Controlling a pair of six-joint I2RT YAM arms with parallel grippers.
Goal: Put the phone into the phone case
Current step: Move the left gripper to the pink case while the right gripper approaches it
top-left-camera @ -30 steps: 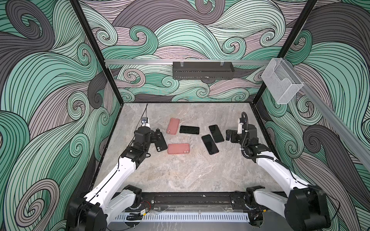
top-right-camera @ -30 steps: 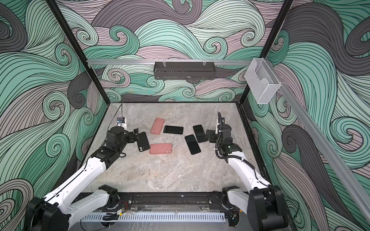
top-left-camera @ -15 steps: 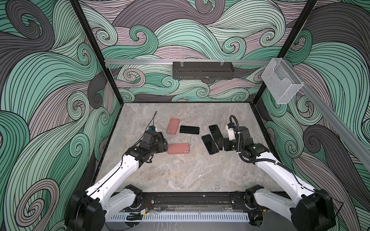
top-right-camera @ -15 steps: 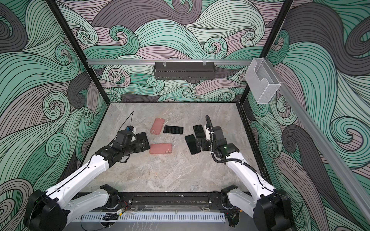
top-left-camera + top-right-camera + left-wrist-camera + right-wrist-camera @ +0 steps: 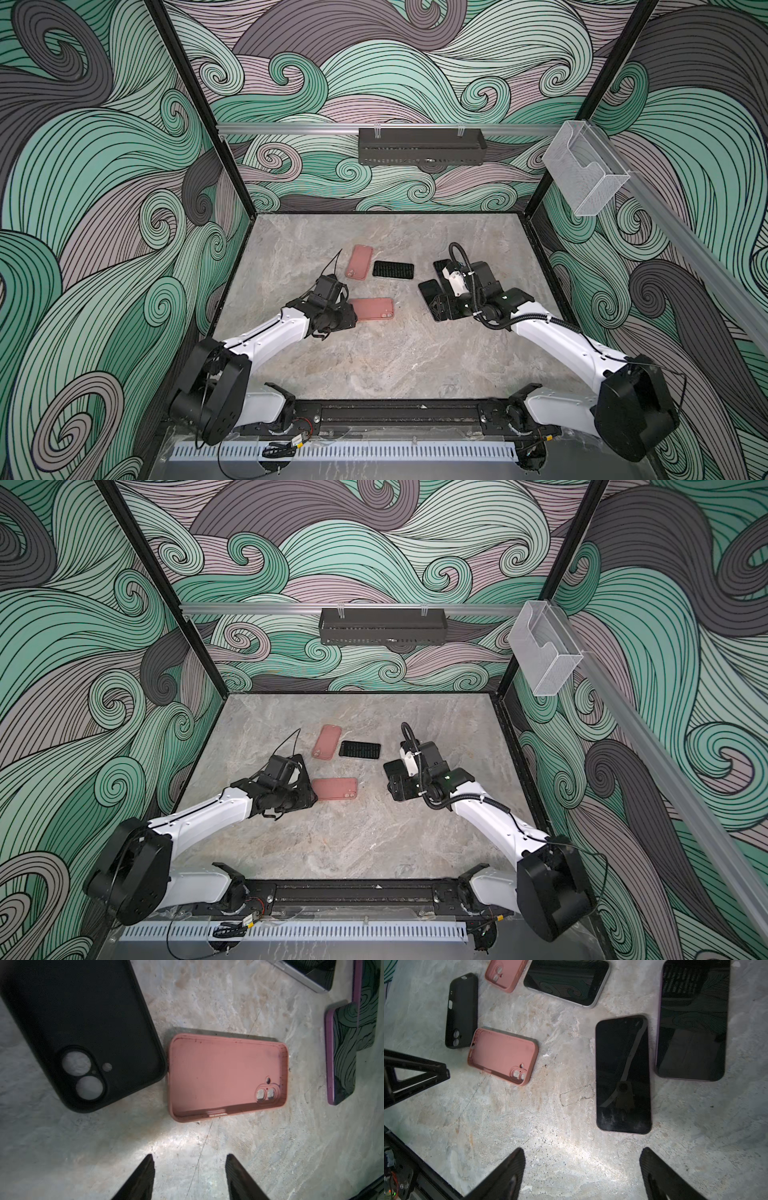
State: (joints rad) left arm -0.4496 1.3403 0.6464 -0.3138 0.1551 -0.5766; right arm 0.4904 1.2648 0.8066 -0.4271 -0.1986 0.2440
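Cataloguing the grey marbled worktop (image 5: 374, 365) now that the left arm (image 5: 266, 336) and right arm (image 5: 552, 340) have dropped from raised poses to hover low over it, which we read as the reach before any grasp.

Item: salmon-pink soft phone case (image 5: 226, 1076), hollow side up, just ahead of the left tool (image 5: 189, 1157), whose jaws are apart and empty.

Item: black-screened slim phone (image 5: 623, 1074), flat, ahead of the right tool (image 5: 582, 1151), whose jaws are wider apart and also empty. Phone and case lie well apart (nothing fitted yet).

Item: matte black phone case (image 5: 83, 1032), beside the pink one in the left wrist view but largely hidden under the left arm in both top views. The right arm likewise covers much of the phone there; the right wrist view shows it whole.
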